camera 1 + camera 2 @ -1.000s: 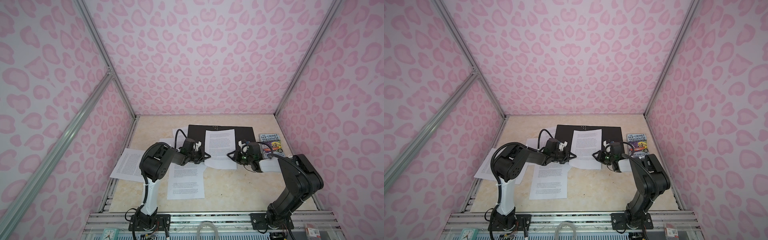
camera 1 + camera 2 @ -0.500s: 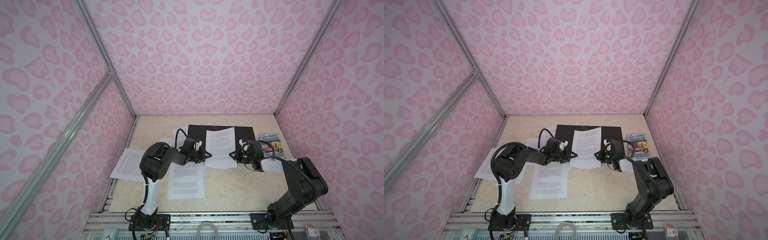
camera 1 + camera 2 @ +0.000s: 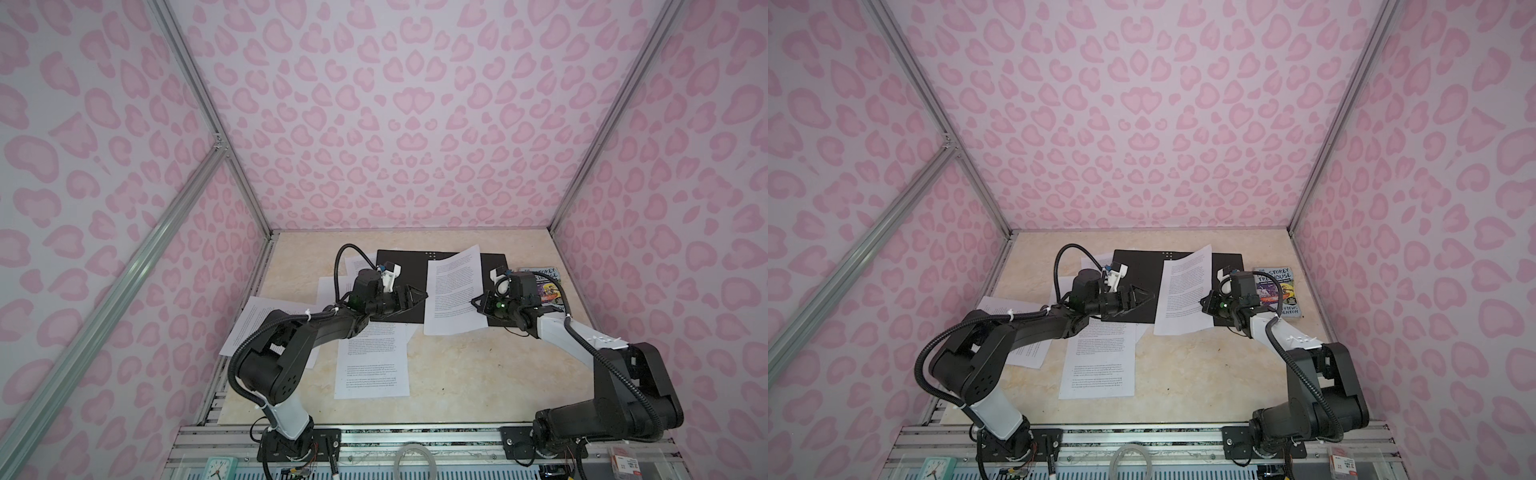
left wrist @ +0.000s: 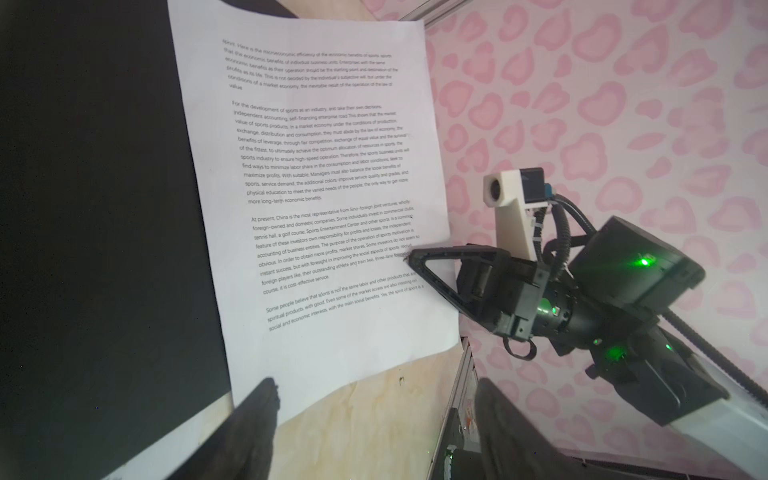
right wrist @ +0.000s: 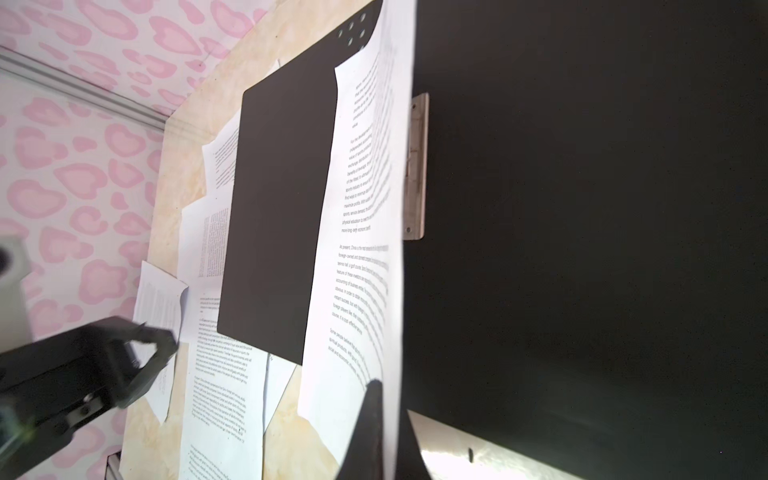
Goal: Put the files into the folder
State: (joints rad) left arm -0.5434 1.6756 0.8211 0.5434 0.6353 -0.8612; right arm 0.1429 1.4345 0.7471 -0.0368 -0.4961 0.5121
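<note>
- step in hand: laying one file into the thin open folder, black inside, on the beige counter
- right pincer clamped on the right edge of a white printed paper sheet; sheet raised across the folder's middle
- left pincer jaws apart, empty, just beside the sheet's left edge
- next, judged: lower sheet flat, square to the metal spine clip, unclamp; more loose sheets wait alongside
</note>
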